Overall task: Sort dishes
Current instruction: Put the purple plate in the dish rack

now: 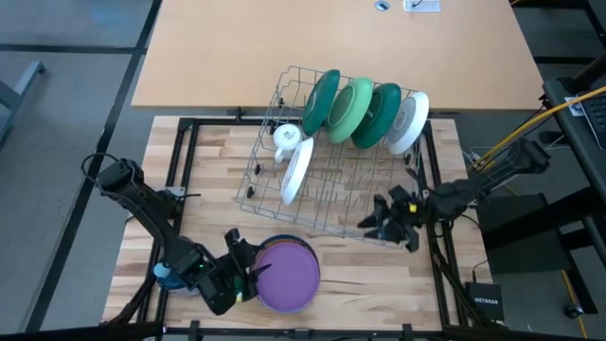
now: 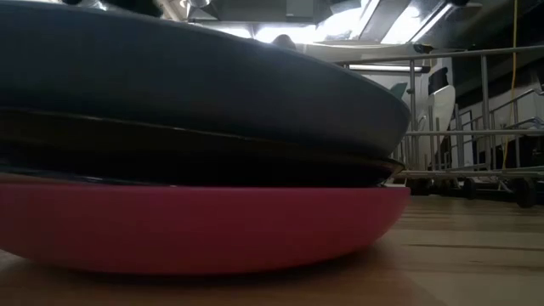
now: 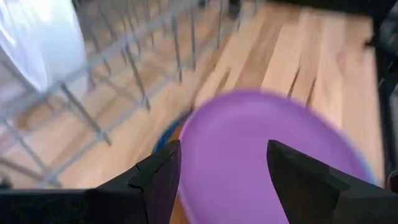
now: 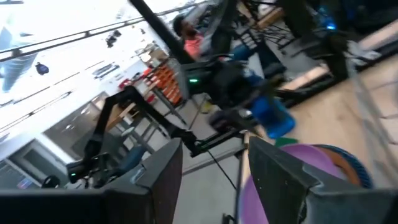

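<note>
Green plates (image 1: 352,109) three racked, white plates (image 1: 408,121) two

Plates (image 1: 365,112) stand in rack (image 1: 284,90); stack (image 1: 287,275) seemingly before it.

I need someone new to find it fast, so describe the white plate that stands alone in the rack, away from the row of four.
Start at the wire dish rack in the middle of the wooden table. Along its far side stands a row of plates; nearer the left arm's side, just below the small white mug, one white plate leans alone. It has no plate beside it.
</note>
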Robot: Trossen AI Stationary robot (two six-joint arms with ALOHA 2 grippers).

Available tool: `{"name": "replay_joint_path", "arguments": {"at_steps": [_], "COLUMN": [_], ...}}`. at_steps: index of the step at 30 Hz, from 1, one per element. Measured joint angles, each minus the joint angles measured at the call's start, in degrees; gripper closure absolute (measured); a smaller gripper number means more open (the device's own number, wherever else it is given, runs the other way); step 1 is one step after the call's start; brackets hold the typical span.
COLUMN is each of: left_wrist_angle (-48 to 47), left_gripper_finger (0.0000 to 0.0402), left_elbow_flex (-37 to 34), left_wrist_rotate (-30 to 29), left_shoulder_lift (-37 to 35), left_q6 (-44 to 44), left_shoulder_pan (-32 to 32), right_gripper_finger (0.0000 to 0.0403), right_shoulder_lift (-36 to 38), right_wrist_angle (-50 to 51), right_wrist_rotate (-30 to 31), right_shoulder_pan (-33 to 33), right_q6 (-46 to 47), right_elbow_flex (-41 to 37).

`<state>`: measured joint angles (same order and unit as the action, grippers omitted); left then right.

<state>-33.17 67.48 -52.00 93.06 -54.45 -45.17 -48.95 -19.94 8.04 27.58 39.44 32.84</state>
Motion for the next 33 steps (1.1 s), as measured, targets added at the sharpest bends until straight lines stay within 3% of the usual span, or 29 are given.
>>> {"name": "replay_joint_path", "arguments": {"at_steps": [6,12,20,33], "left_wrist_angle": [-8.12,-12.42,-12.40,-9.03], "left_gripper_finger": [0.0176,0.0176,0.0176,0.0176], "left_elbow_flex": [0.00,0.00,0.00,0.04], "left_wrist_rotate": [9.29,14.69,18.52,20.54], "left_shoulder_lift": [0.00,0.15,2.93,4.63], "left_q6": [-6.79,-12.59,-13.89,-14.53], "left_shoulder_pan": [2.05,3.99,5.87,8.02], "right_gripper_finger": [0.0217,0.0217,0.0217,0.0217], "right_shoulder_lift": [-6.87,-13.35,-17.82,-17.97], "right_wrist_angle": [-6.20,-7.25,-7.45,-7.50], "right_wrist_rotate": [5.20,12.09,19.24,19.88], "right_shoulder_pan": [6.52,11.09,15.04,15.58], "right_q6": [-1.10,-0.63,-0.54,-0.50], "right_elbow_flex": [0.04,0.04,0.04,0.11]}}
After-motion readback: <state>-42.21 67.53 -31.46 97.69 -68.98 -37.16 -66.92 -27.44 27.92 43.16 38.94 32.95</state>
